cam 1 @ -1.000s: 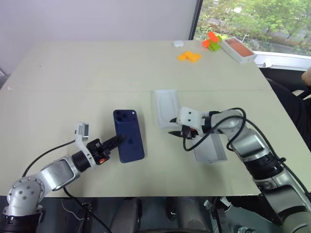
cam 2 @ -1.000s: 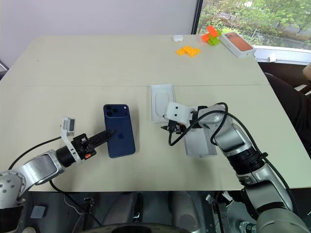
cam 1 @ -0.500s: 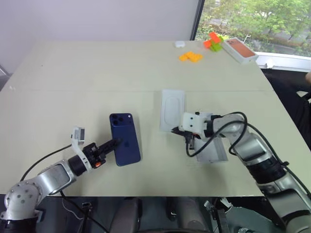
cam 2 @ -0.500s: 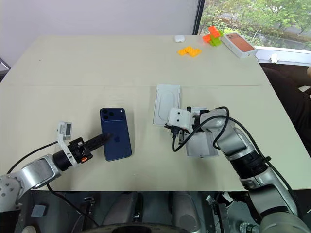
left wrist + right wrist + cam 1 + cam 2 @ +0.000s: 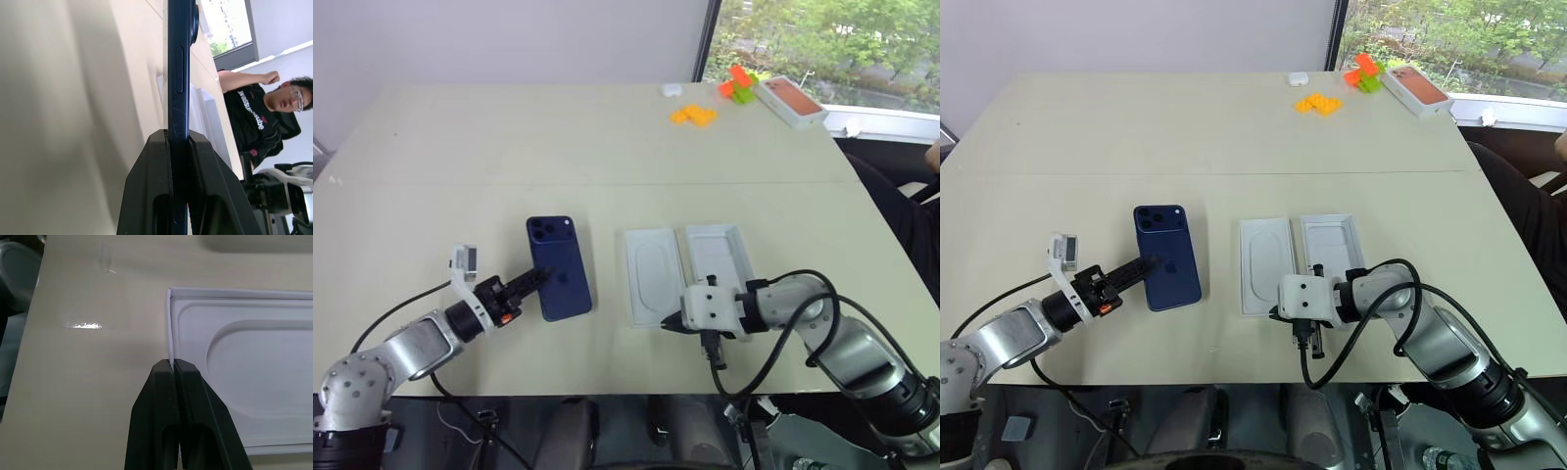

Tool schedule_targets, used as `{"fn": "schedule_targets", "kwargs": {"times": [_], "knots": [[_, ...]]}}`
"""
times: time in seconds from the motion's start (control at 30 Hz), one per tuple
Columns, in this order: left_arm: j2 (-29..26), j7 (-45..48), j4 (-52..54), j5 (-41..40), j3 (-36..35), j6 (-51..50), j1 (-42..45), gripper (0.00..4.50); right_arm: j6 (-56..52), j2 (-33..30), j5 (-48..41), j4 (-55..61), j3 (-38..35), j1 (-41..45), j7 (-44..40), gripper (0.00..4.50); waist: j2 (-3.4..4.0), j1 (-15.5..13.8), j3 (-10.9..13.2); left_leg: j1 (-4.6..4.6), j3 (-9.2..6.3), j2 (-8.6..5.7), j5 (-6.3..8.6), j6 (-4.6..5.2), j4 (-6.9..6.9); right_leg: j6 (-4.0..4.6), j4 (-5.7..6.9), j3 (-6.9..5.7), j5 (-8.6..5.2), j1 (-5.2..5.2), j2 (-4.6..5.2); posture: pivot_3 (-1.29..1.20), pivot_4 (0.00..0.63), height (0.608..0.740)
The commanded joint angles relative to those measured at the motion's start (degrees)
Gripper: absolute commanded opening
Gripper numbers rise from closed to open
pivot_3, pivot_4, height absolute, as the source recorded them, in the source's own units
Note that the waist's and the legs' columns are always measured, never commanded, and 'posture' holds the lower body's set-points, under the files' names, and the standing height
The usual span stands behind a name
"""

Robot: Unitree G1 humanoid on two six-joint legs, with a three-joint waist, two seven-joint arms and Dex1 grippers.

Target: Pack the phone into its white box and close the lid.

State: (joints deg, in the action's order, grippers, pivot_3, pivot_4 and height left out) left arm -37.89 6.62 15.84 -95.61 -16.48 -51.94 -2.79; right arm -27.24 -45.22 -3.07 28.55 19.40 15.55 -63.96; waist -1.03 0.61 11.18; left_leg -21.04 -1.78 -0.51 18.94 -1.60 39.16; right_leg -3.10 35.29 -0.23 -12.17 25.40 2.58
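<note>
Grippers work the near edge of the table point(image 5: 460, 147): the left gripper point(image 5: 534, 281) is clamped on the phone's point(image 5: 558, 266) near left edge, and the right gripper point(image 5: 172, 365) pinches the thin white insert's point(image 5: 653, 275) near rim. Just right of the insert lies a white tray point(image 5: 717, 255). Far right, an orange-topped box point(image 5: 793, 100) sits beside bright blocks point(image 5: 695, 115).

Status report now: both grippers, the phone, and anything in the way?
Left gripper shut on phone edge. Right gripper shut on white insert rim. White box open beside it, right wrist over its near end.
</note>
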Motion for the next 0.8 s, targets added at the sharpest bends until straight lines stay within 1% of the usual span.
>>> {"fn": "schedule_targets", "kwargs": {"times": [0.03, 0.13, 0.17, 0.23, 0.33, 0.43, 0.57, 0.67, 0.73, 0.8], "knots": [[0.37, 0.16, 2.24, -1.91, -0.98, 0.01, 0.84, 0.00, 0.03, -0.08, -0.82, 1.93, -0.29, 0.19, 0.41, 0.04, 0.00, -0.01, 0.00, 0.02, 0.01, 0.00, 0.00, 0.00, 0.01, 0.00, 0.03, 0.00, 0.00, -0.01, -0.01, 0.00, 0.150, 0.740], [0.54, -0.15, 2.47, -2.14, -0.88, -0.29, 1.29, 0.00, -1.57, 0.12, -2.93, 1.97, -0.39, 0.79, -0.73, 0.04, 0.00, -0.02, 0.00, 0.02, 0.01, 0.00, 0.00, 0.00, 0.01, -0.06, 0.04, 0.00, 0.03, -0.01, -0.02, 0.00, 0.150, 0.740], [0.58, -0.29, 2.55, -2.29, -0.86, -0.35, 1.46, 0.00, -2.40, 0.41, -4.31, 2.53, -0.78, 0.90, -1.06, 0.29, -0.01, -0.03, 0.00, 0.02, 0.01, 0.00, 0.00, 0.00, 0.01, -0.09, 0.04, 0.00, 0.05, 0.00, -0.01, 0.00, 0.150, 0.740], [0.68, -0.74, 2.79, -2.79, -0.81, -0.32, 1.82, 0.00, -4.27, 1.22, -7.29, 4.09, -2.22, 1.14, -0.86, 0.97, -0.01, -0.03, 0.00, 0.02, 0.01, 0.00, 0.00, 0.00, 0.01, -0.15, 0.04, 0.01, 0.09, 0.00, -0.01, 0.00, 0.150, 0.740], [0.85, -1.39, 3.20, -3.47, -0.75, -0.31, 2.32, 0.00, -5.61, 1.42, -9.49, 5.31, -3.62, 1.43, 0.07, 2.41, -0.01, -0.04, 0.00, 0.01, 0.00, 0.00, 0.00, 0.00, 0.01, -0.16, 0.04, 0.01, 0.10, 0.00, 0.02, 0.00, 0.150, 0.740], [1.68, -4.49, 4.40, -7.23, 0.87, 0.46, 5.69, 0.00, -7.92, 1.19, -14.79, 6.31, -8.31, 1.87, -0.17, 2.41, -0.02, -0.32, 0.00, 0.01, 0.00, -0.01, 0.00, 0.00, 0.02, -0.16, 0.04, 0.02, 0.10, -0.01, 0.04, 0.00, 0.150, 0.740], [3.13, -13.80, 4.62, -11.55, 7.53, 0.55, 12.88, 0.00, -11.36, 0.69, -20.36, 5.65, -13.97, 2.75, 0.66, 2.41, -0.04, -1.35, -0.02, 0.05, -0.03, -0.03, -0.01, 0.00, 0.10, -0.11, 0.05, 0.01, 0.13, -0.09, 0.01, 0.00, 0.150, 0.740], [5.97, -21.83, 2.76, -16.13, 11.41, 2.54, 16.62, 0.00, -11.23, -0.85, -20.25, 4.26, -15.51, 2.18, 1.56, 2.41, -0.04, -1.37, -0.02, 0.13, -0.03, -0.04, 0.00, 0.01, 0.08, -0.13, 0.04, 0.02, 0.14, -0.18, 0.06, 0.00, 0.150, 0.740], [6.92, -26.35, 2.25, -17.22, 14.88, 2.23, 18.88, 0.00, -9.61, -2.36, -18.63, 2.65, -15.89, 1.28, 2.00, 2.41, -0.05, -1.34, -0.03, 0.13, -0.02, -0.04, 0.00, 0.01, 0.08, -0.14, 0.04, 0.02, 0.15, -0.17, 0.10, 0.00, 0.150, 0.740], [9.27, -30.28, 1.85, -17.33, 17.76, 2.02, 20.80, 0.00, -8.65, -3.54, -17.61, 1.14, -16.67, 0.34, 2.85, 2.41, -0.05, -1.35, -0.03, 0.13, -0.01, -0.04, 0.00, 0.01, 0.07, -0.15, 0.04, 0.03, 0.16, -0.16, 0.08, 0.00, 0.150, 0.740]]}}
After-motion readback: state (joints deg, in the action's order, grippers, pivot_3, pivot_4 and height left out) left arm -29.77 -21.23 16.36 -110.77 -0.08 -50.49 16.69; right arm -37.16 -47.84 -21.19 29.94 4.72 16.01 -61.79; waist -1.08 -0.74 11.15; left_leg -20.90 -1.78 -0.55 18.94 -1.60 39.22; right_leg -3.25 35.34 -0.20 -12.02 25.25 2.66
